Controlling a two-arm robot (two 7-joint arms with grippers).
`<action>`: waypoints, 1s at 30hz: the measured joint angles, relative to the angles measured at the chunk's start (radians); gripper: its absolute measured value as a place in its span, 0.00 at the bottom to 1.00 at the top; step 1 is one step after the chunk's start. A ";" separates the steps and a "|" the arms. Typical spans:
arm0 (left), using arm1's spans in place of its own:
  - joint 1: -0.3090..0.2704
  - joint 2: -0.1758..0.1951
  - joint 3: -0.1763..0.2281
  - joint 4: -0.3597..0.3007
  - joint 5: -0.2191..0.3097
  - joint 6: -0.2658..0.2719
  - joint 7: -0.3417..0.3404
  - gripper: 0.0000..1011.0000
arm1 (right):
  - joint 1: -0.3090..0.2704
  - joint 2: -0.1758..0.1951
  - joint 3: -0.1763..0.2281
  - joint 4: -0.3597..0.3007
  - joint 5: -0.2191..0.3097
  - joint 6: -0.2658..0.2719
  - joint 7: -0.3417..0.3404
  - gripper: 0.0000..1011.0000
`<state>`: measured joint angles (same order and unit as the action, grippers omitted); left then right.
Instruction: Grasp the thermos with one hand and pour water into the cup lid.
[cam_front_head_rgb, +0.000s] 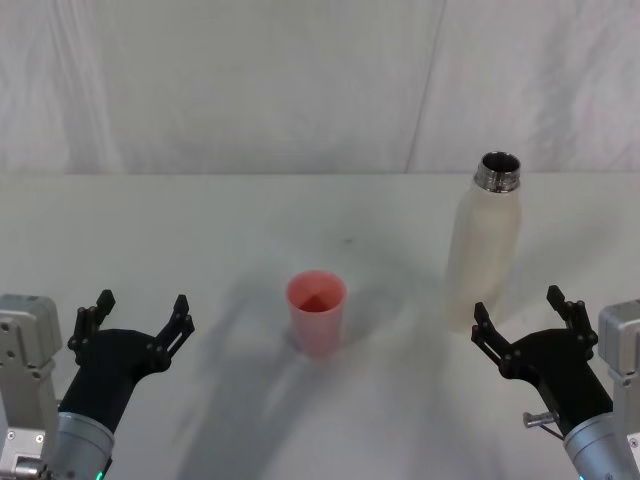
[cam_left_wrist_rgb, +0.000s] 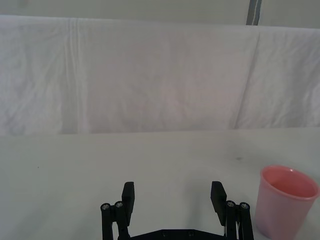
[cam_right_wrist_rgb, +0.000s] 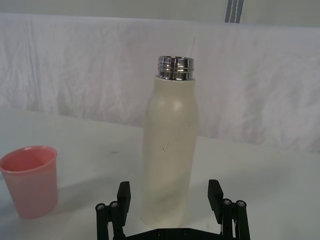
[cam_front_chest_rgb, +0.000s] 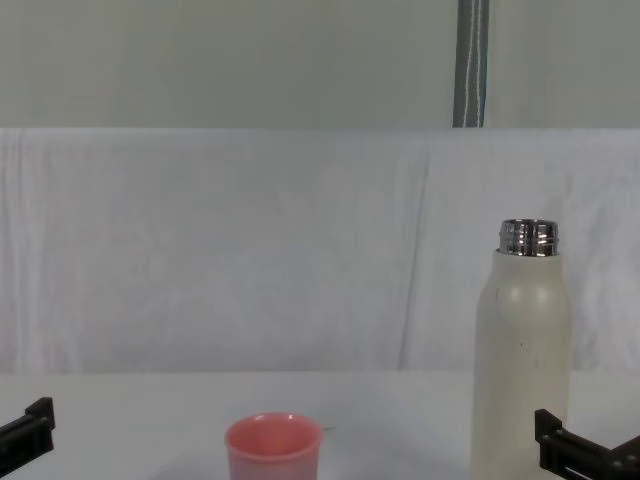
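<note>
The cream-white thermos (cam_front_head_rgb: 485, 250) stands upright on the right of the white table, its steel neck uncapped. The pink cup lid (cam_front_head_rgb: 317, 310) sits mouth up in the middle, to the thermos's left. My right gripper (cam_front_head_rgb: 524, 312) is open, just in front of the thermos; in the right wrist view its fingers (cam_right_wrist_rgb: 123, 194) flank the thermos's (cam_right_wrist_rgb: 170, 150) base without touching. My left gripper (cam_front_head_rgb: 139, 315) is open and empty at the front left, with the cup lid (cam_left_wrist_rgb: 285, 201) off to its right. In the chest view the thermos (cam_front_chest_rgb: 521, 360) towers over the cup lid (cam_front_chest_rgb: 273, 447).
A white cloth hangs as a backdrop (cam_front_head_rgb: 250, 80) behind the table. A grey pole (cam_front_chest_rgb: 471, 62) rises behind the backdrop.
</note>
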<state>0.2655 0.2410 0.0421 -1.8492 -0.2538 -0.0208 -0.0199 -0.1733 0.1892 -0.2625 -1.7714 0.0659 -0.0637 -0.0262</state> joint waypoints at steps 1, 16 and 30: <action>0.000 0.000 0.000 0.000 0.000 0.000 0.000 0.99 | 0.000 0.000 0.000 0.000 0.000 0.000 0.000 0.99; 0.000 0.000 0.000 0.000 0.000 0.000 0.000 0.99 | 0.000 0.000 0.000 0.000 0.000 0.000 0.000 0.99; 0.000 0.000 0.000 0.000 0.000 0.000 0.000 0.99 | 0.000 0.000 0.000 0.000 0.000 0.000 0.000 0.99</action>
<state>0.2655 0.2410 0.0421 -1.8492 -0.2538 -0.0208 -0.0199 -0.1733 0.1893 -0.2625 -1.7714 0.0659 -0.0637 -0.0262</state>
